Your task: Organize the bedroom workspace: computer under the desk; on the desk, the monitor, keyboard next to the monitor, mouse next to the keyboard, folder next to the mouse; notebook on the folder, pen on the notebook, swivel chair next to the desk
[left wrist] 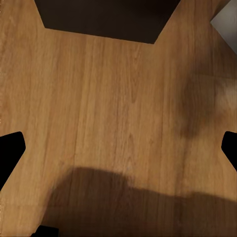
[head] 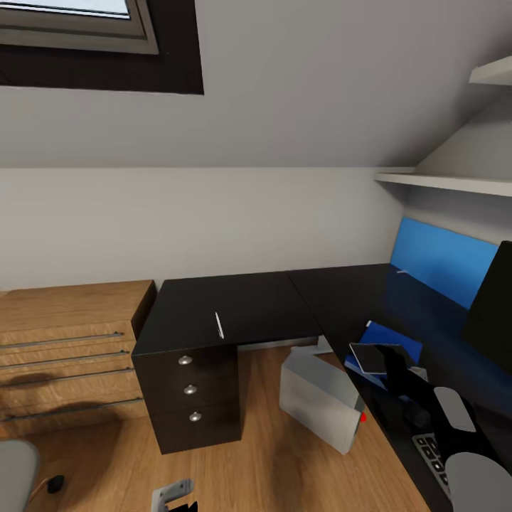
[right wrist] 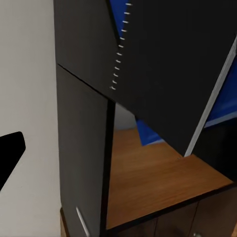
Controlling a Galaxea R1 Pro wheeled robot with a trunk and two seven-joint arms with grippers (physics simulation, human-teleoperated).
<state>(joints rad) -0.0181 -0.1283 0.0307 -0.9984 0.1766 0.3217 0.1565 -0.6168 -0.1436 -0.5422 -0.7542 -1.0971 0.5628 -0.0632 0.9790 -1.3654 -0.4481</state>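
The right gripper [head: 387,359] hangs over the near arm of the black worktop [head: 235,306] with the dark notebook [head: 375,357] clamped between its fingers, directly above the blue folder [head: 398,340] that lies on the worktop. In the right wrist view the notebook's dark cover and pale page edge [right wrist: 207,106] run across the frame at a steep tilt, with the folder's blue showing behind it.

The main risk is in the release. The notebook looks tilted and is held near one edge, so letting go from this height could make it land skewed, slide off the folder, or tip over the worktop's front edge onto the floor beside the computer [head: 320,398]. Pressing down too far could instead shove the folder toward the keyboard [head: 430,451] or the monitor [head: 494,299].

The pen [head: 219,324] lies well apart on the worktop's far wing, above the drawers. Reaching for it later will probably mean turning or moving the base, and such a thin stick could easily roll or be flicked away by a poor approach.

The left gripper hangs low over the wood floor [left wrist: 118,113]; its two dark fingertips [left wrist: 10,150] sit at opposite sides of the left wrist view, spread wide, with nothing between them. The mouse cannot be made out clearly.
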